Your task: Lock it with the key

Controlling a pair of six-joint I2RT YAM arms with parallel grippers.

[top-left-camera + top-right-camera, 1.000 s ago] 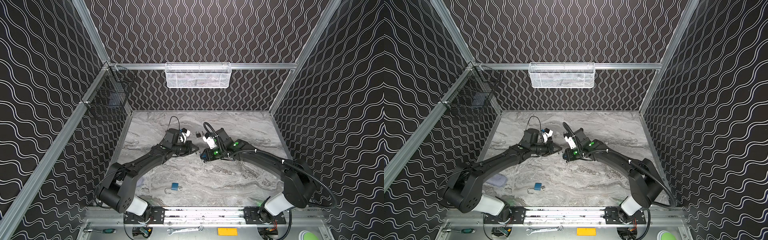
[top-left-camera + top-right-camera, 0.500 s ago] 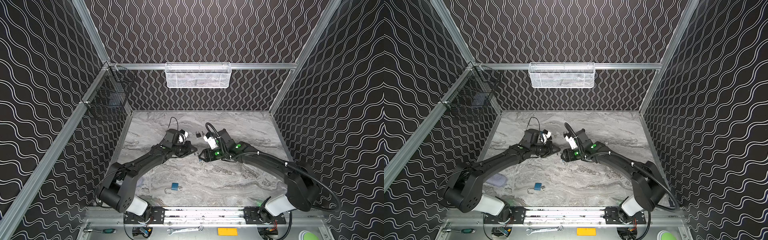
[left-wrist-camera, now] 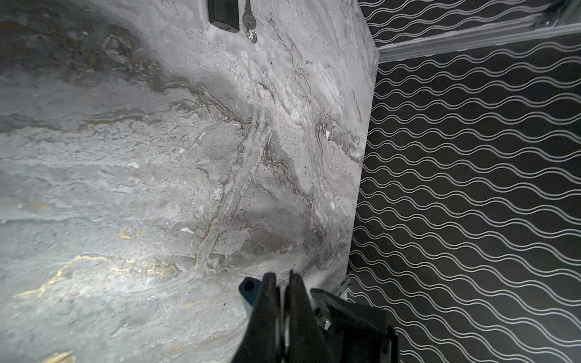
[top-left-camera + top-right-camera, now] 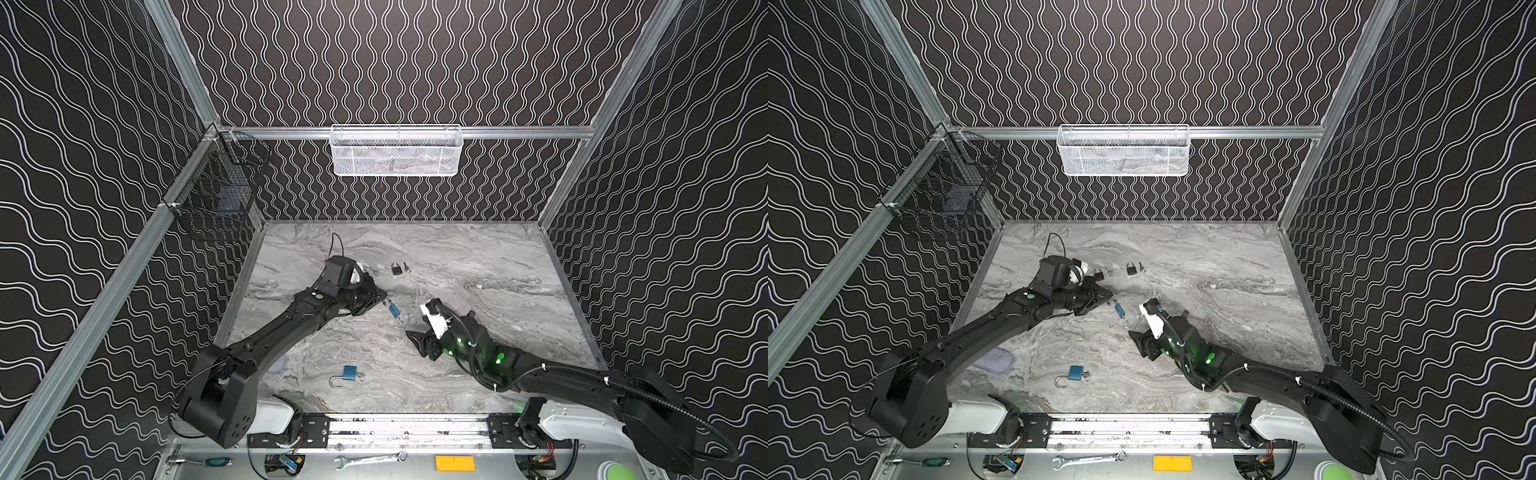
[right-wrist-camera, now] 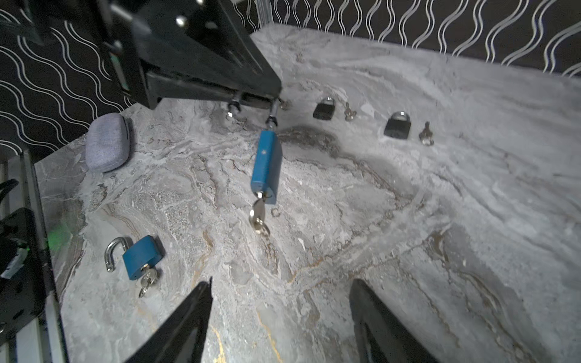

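Right wrist view: left gripper is clamped on the shackle of the blue padlock. The padlock hangs over the middle of the table, with the key seated in its keyhole. Right gripper has its jaws spread and empty, near-right of the padlock and clear of it.

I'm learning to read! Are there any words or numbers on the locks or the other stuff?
None can be read.
On the silver metal spanner: faint marks, too small to read.
On the yellow rectangular label: too small to tell.
On the hanging blue metal padlock and the open blue metal padlock: no lettering shows.
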